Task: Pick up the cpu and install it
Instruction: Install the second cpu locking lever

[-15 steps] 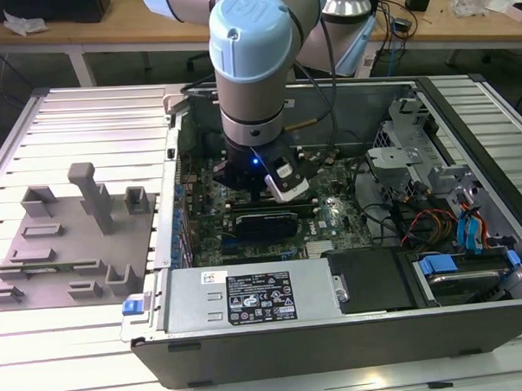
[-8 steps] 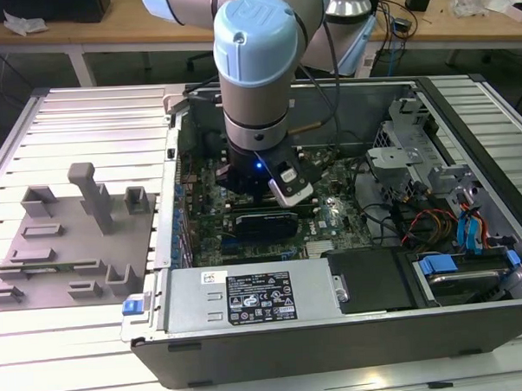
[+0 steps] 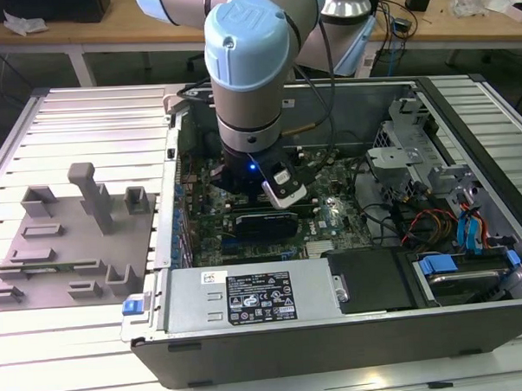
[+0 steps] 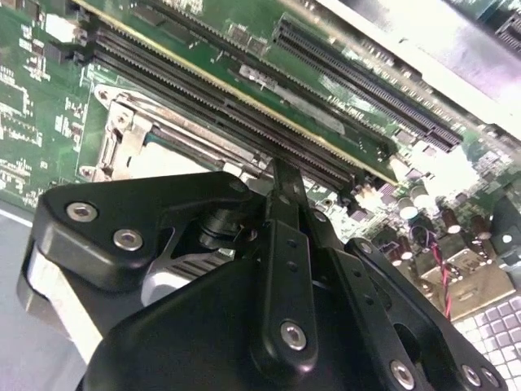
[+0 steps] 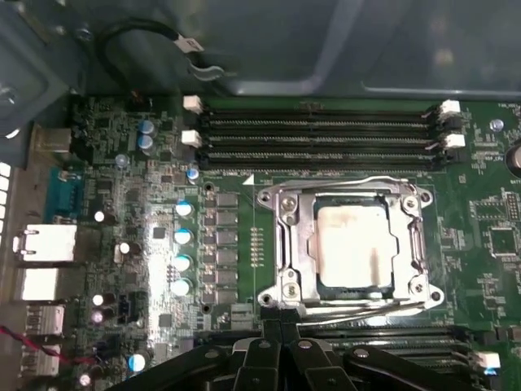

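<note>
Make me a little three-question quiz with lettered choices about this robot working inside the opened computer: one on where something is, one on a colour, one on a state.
1. Where does the cpu lie?
A. On the grey tray
B. In the metal-framed socket on the green board
C. On the silver power box

2. What colour are the caps on the arm's joints?
A. Light blue
B. Red
C. Yellow

3. How does the computer case stand?
A. Shut with its panel on
B. Open, its inside showing
C. Upside down

Answers:
1 B: in the first wrist view the cpu sits within the socket.
2 A: the cap on the arm is light blue.
3 B: the computer case shows its board and cables.
</note>
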